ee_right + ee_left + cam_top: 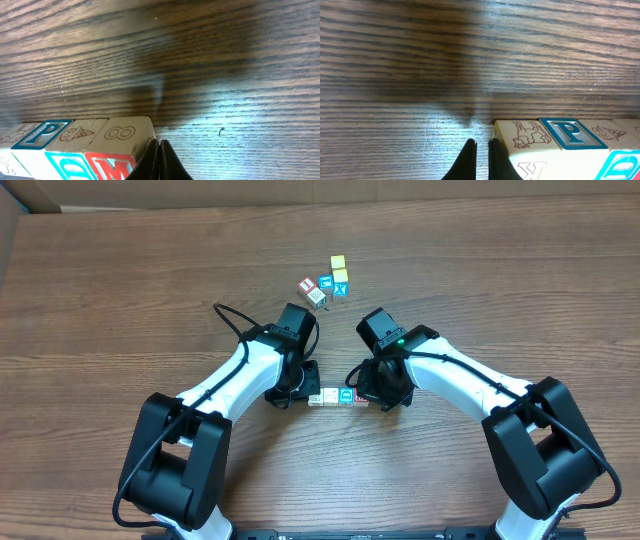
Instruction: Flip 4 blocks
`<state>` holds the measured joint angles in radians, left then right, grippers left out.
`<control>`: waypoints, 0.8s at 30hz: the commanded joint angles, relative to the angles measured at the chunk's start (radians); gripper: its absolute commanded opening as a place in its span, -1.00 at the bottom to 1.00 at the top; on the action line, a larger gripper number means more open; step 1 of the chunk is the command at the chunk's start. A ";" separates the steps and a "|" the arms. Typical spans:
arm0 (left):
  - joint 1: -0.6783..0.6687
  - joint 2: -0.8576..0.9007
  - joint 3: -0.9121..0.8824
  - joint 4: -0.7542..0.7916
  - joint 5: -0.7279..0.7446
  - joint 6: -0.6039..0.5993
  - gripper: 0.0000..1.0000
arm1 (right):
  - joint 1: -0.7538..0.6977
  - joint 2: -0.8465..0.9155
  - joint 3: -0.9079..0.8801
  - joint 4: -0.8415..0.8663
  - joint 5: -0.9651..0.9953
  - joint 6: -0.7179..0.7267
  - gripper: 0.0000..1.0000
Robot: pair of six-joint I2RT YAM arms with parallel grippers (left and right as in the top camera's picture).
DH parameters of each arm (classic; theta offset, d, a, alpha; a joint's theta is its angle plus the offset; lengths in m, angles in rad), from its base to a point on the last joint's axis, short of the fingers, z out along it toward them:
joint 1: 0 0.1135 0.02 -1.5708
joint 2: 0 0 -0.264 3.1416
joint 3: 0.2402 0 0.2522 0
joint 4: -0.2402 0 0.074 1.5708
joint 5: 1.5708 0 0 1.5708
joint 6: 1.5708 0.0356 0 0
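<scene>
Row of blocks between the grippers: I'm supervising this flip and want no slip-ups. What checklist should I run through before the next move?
1. Left gripper shut: ok.
2. Right gripper shut: ok.
3. Row of blocks straight, with no gaps showing: ok.
4. One gripper at each end of the row: ok.
5. Firm contact at both ends: cannot tell.
6. Spare blocks well apart from the row: ok.
</scene>
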<state>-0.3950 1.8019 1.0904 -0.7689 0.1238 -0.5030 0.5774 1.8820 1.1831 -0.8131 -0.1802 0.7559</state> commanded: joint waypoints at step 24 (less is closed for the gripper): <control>-0.005 -0.008 -0.009 0.129 0.079 -0.014 -0.92 | 0.021 -0.025 -0.006 0.020 -0.147 0.209 -0.92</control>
<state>-0.3836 1.8019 1.0866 -0.6502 0.1246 -0.5030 0.5758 1.8820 1.1702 -0.8238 -0.2455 0.9089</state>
